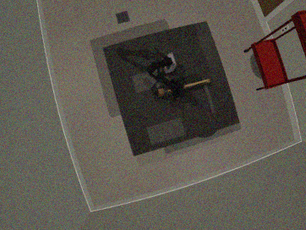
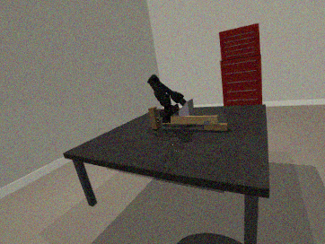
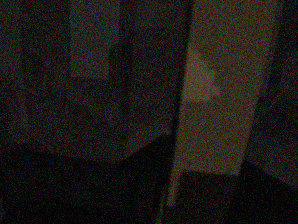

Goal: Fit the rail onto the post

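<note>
Gripping the rail at the post

Standing on the pale floor, the dark desk [image 2: 215, 157] carries everything, with a red cabinet [image 2: 241, 67] against the wall at about 1 o'clock from it in the exterior view. On the desk, the black arm [image 2: 162, 93] bends down toward the centre. Below it the rail [image 2: 194, 119] runs from the post [image 2: 153, 117] toward 3 o'clock, its far end at the footboard block [image 2: 217, 126]. From the top view the rail [image 1: 196, 84] points toward 3 o'clock from the pincer [image 1: 162, 90]. The pincer is clamped on the rail near its post end. Pegs and holes are too small and dim to make out.
</note>
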Robot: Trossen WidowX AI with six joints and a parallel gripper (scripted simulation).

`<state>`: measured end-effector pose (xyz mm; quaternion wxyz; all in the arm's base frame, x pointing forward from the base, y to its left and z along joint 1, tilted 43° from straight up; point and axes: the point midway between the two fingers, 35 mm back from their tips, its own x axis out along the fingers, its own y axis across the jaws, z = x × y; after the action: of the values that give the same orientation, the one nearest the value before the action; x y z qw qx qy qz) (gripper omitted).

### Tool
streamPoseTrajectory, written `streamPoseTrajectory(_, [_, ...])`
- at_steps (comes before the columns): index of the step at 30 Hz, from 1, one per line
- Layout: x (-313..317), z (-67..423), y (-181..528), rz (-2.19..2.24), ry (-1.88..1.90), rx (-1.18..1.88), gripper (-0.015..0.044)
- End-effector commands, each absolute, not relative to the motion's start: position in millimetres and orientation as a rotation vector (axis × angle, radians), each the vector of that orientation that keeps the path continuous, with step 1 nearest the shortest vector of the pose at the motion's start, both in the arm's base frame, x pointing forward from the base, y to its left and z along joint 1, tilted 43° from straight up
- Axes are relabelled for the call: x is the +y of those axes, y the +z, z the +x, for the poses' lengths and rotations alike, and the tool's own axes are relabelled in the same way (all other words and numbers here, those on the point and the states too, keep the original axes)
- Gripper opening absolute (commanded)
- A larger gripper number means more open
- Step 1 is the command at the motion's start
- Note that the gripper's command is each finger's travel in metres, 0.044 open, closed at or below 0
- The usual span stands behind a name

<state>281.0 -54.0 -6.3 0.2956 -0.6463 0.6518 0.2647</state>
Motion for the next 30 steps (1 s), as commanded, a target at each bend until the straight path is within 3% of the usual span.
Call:
streamPoseTrajectory(1, [-51.8, 281.0, -5.9, -1.719, 0.706, 1.728, 0.0000])
streamPoseTrajectory(30, [-52.3, 279.7, -6.5, -1.719, 0.706, 1.728, 0.0000])
